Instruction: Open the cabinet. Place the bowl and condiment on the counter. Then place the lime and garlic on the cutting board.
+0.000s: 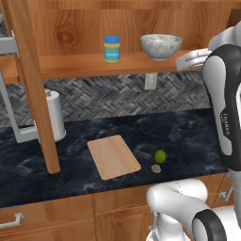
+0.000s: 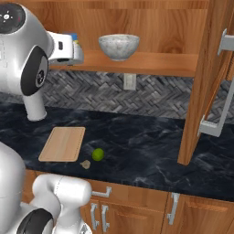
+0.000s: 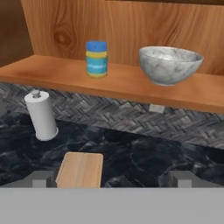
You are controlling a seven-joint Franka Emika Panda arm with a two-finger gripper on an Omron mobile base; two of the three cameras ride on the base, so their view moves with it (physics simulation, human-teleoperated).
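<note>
Fingers spread to their widest, one grey tip (image 3: 43, 178) at lower left and the other at lower right of the hand view, nothing between them and nothing touched; gripper (image 3: 113, 179) aimed at the open cabinet (image 1: 70, 28) from in front of its shelf. In the left base view, hand seen at the upper right edge, level with the shelf board, just right of the bowl (image 1: 160, 46). Condiment (image 1: 112, 49) upright on the shelf at upper centre of that view, long axis vertical, blue lid up; bowl right of it, mouth up, the two clearly apart with bare shelf between. In the hand view, condiment (image 3: 96, 59) upper centre-left, bowl (image 3: 170, 64) upper right, near the front edge of the shelf. Cabinet doors swung out: one edge-on as a tall wooden slab at left of the left base view, the other edge-on at right of the right base view, grey bar handle (image 2: 215, 114) showing beside it. Below, counter (image 1: 188, 136) across the middle of both base views, much dark marbled surface free right of the lime. Cutting board (image 1: 113, 156) flat at centre, long axis running from near edge toward the backsplash, slightly skewed. Lime (image 1: 160, 156) right of the board, apart from it; garlic (image 1: 156, 168) just below the lime, near the counter's front edge. Paper-towel roll (image 1: 55, 115) upright at left, against the backsplash.
</note>
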